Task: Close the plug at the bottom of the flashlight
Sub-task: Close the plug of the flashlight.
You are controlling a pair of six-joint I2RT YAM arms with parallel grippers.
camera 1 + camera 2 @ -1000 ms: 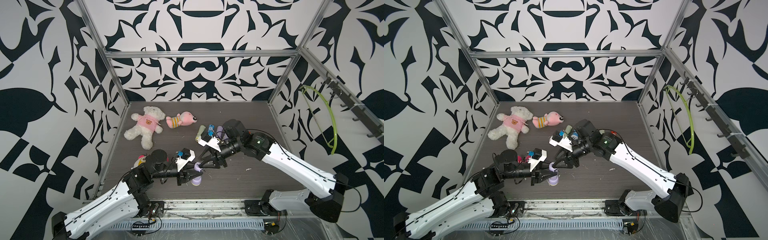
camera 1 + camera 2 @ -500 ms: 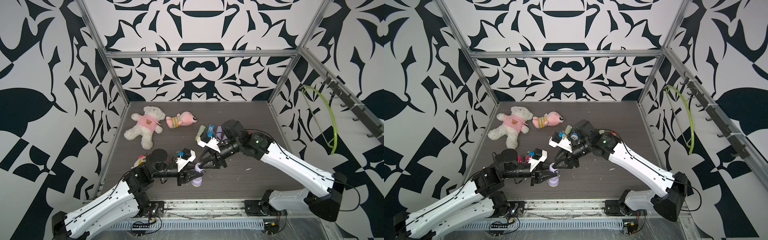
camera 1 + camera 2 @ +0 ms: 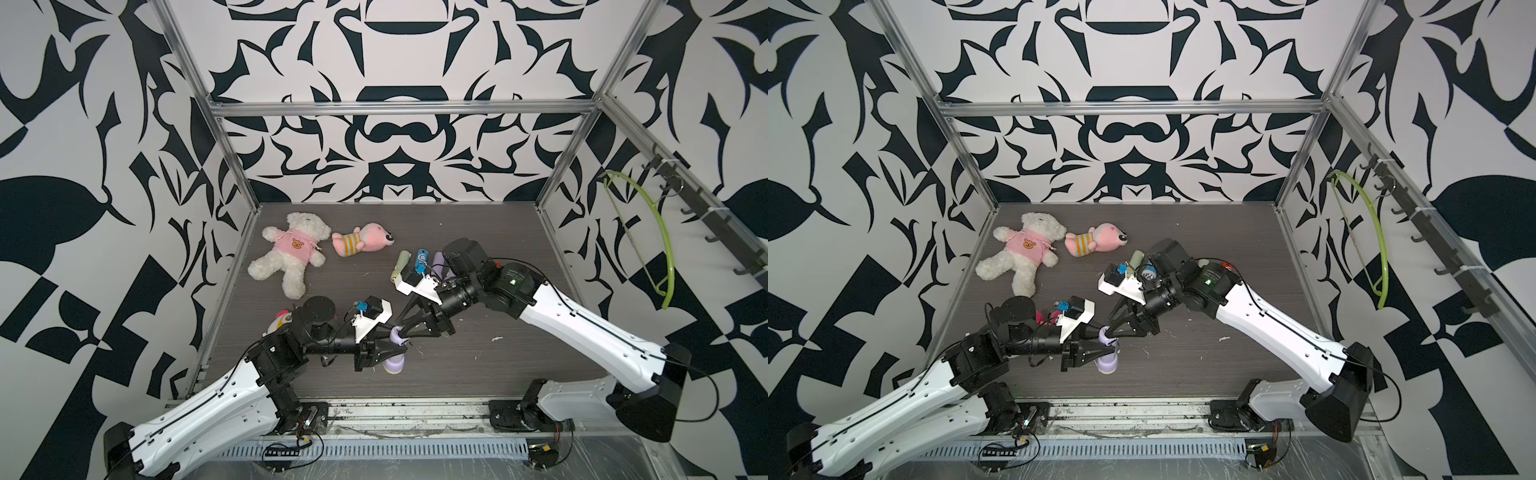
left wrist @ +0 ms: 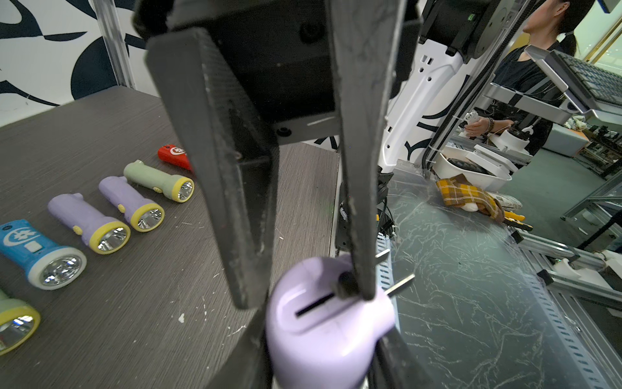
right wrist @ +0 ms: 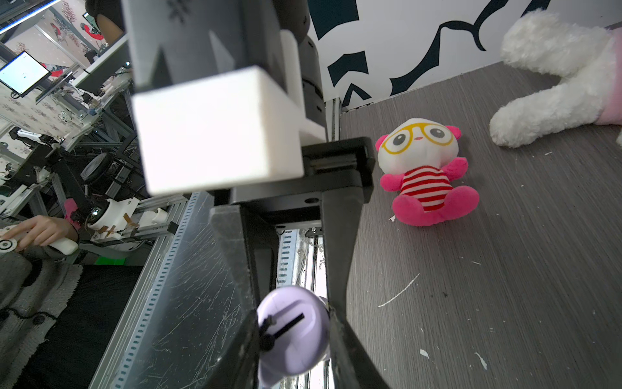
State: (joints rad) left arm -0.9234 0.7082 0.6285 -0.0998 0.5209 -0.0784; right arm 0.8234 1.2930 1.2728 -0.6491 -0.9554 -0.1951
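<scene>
A: Flashlight (image 3: 394, 362) position?

B: The lilac flashlight is held near the front edge of the table (image 3: 478, 374), with the lens end down and the bottom end raised. On the left, its body is clamped by the left gripper (image 3: 390, 349), whose jaws are closed narrowly on it.

A: And to the right?

B: Its bottom end is between the fingers of the right gripper (image 3: 402, 332), whose jaws are partly closed. The plug's metal prongs (image 4: 400, 285) are seen sticking out beside one finger.

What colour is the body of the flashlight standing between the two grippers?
Pale lilac; the plastic flashlight shows best in the left wrist view.
</scene>
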